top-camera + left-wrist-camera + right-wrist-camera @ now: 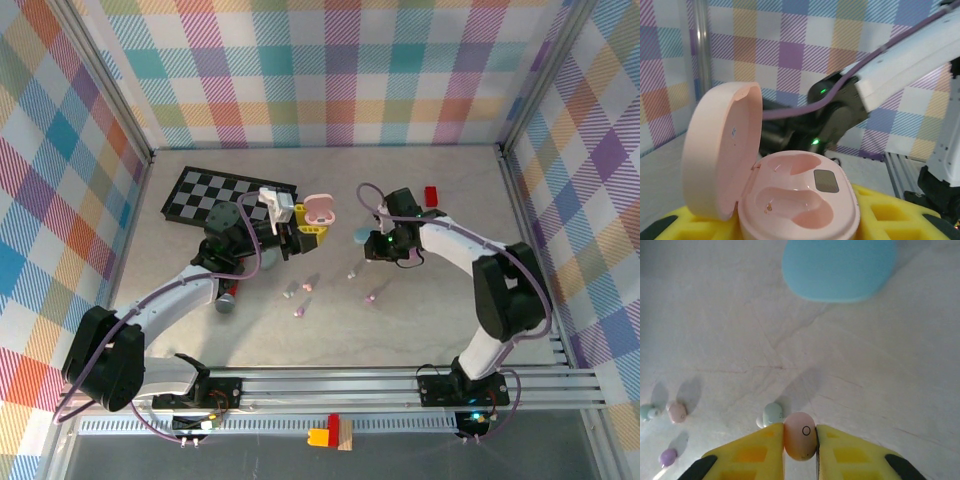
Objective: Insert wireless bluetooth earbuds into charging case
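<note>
Left end effector point(312, 225): I am watching it clamp its yellow fingers point(892, 215) against both sides of the pink charging case point(800, 197), closed down onto the case's body.
Pink charging case: it is sitting with its lid swung up to the left of the left wrist frame, and both earbud wells are showing bare.
Right end effector point(800, 442): I am seeing it pinch the pink earbud point(800, 432) between its two yellow fingertips, jaws drawn in tight on it, at the bottom centre of the right wrist frame.
Pink earbud: it is standing upright in that pinch, just above the tabletop point(865, 370); whether it is touching the surface I cannot tell.
Loose earbuds: a pale green one point(772, 414) is lying just beside the left finger; a pink one point(677, 412) and a purple one point(668, 457) are lying at the lower left.
Blue case point(839, 267): it is lying closed at the top of the right wrist frame.
Checkerboard point(205, 190): it is lying at the upper left of the overhead frame.
Red block point(431, 194): it is resting beyond the right arm.
</note>
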Robot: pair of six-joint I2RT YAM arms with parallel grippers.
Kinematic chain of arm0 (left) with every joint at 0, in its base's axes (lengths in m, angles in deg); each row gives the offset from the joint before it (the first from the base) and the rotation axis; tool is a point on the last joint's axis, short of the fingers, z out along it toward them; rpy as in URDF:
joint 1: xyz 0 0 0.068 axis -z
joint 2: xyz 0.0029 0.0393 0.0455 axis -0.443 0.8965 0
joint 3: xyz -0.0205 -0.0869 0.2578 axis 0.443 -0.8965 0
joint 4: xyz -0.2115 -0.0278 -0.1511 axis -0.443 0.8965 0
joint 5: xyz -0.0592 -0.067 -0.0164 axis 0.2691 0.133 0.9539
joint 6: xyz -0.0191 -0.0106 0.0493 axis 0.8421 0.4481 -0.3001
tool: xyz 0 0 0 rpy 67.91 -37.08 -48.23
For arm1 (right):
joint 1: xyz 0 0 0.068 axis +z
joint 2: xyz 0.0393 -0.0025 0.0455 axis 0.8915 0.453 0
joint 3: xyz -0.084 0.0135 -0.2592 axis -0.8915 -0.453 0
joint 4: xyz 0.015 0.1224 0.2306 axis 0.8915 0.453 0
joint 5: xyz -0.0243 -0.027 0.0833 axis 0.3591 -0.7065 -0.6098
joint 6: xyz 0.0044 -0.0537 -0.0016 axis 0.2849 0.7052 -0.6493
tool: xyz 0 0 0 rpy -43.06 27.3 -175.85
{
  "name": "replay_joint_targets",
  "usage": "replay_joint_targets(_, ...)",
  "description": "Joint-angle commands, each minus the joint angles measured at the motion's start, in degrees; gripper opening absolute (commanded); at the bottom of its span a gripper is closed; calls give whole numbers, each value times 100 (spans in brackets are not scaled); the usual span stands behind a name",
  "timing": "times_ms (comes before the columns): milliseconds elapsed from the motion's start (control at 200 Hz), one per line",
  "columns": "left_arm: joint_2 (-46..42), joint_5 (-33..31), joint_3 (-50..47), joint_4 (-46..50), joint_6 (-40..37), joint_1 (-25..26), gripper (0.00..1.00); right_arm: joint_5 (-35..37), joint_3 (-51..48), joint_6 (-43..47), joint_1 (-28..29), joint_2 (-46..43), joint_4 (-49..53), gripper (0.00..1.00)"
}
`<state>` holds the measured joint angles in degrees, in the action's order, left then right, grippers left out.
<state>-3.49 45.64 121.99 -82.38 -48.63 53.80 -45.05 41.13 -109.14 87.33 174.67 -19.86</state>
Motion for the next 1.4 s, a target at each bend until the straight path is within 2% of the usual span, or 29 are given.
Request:
replay_joint_targets(0,-129,-55,-110,-180,-109,-114,43,1563,79,-770,202,-156,627,20)
replay_joint_targets(115,-105,9,-97,-168,-95,-170,43,2210,131,-892,439,-230,754,19)
replay_joint_targets(285,-67,53,-49,-140,-104,-211,43,2789,253,-1150,576,-243,1004,18)
replay_joint_targets(580,-89,62,-74,-107,-104,-221,43,2786,293,-1116,586,-332,1018,17)
replay_joint_targets(730,-77,66,-84,-61,-121,-226,43,2709,230,-959,587,-653,894,18)
replay_joint_targets(825,-49,87,-67,-49,-139,-225,43,2171,-83,-465,583,-1186,305,18)
replay_joint_targets(1025,-6,300,-27,-39,-181,-222,43,308,-650,719,587,-2587,-1031,18)
replay_joint_targets(1270,2,534,64,164,-293,-222,44,-1660,-61,1377,588,-3204,-1007,17)
replay_joint_targets(1395,-12,696,142,412,-368,-224,44,-2227,285,1533,678,-3209,-1056,18)
